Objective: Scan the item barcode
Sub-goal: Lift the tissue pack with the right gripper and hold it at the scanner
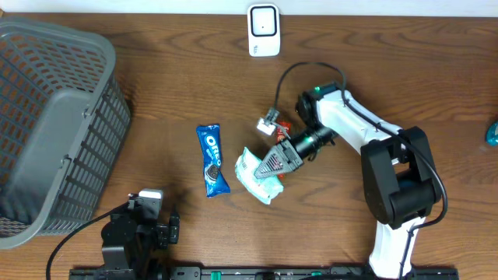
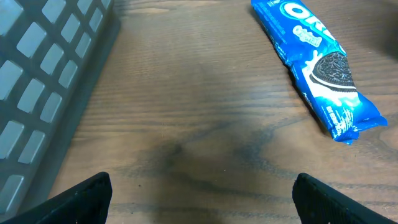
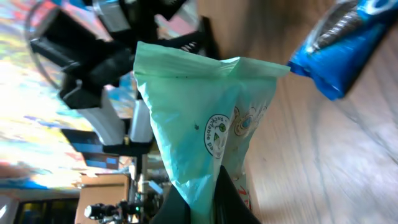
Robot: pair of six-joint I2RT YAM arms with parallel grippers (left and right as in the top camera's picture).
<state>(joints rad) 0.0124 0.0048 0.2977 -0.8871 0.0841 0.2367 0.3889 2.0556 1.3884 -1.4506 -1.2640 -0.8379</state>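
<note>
The right gripper (image 1: 272,165) is clamped on one end of a pale green pouch (image 1: 250,176), mid-table and well apart from the white scanner (image 1: 264,29) at the far edge; I cannot tell whether the pouch is clear of the table (image 1: 156,85). The pinch seems to be on thin film, so the pouch may slide out or swing when carried, and its slack body could fold over the barcode. No barcode shows in any view, so it may face away from the scanner and need turning. A low sweep could also drag the pouch against the Oreo pack (image 1: 211,159) just beside it. The left gripper (image 2: 202,202) hangs wide open and empty over bare wood near the basket (image 1: 97,132). The pouch is soft, creased film with a flat sealed end and a small round printed mark; the Oreo pack is a glossy blue wrapper, long and pillow-shaped; the basket is stiff grey plastic grid; the table is smooth dark wood grain
</note>
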